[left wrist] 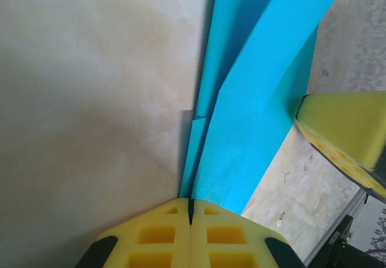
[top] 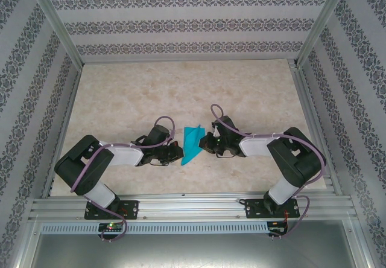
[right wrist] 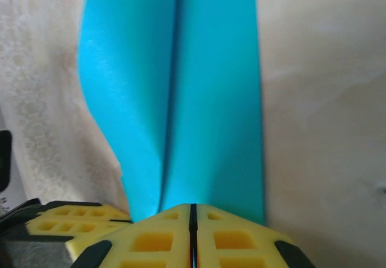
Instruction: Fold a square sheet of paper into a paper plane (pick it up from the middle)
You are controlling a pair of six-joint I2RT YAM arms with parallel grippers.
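While the left gripper (left wrist: 190, 210) and right gripper (right wrist: 193, 213) pinch the paper plane (left wrist: 253, 117), gentle matched tension should sharpen its crease.

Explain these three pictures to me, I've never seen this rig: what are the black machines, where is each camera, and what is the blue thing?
The wide picture looks down from above and behind. The black machines are robots: a left arm and a right arm, bolted at the near edge of a table. Each ends in a two-finger gripper with yellow foam pads. The close-ups come from cameras on the wrists, looking along the fingers. The blue thing is paper, folded long and narrow with a centre crease. The left gripper is shut on it from one side, the right gripper from the other.
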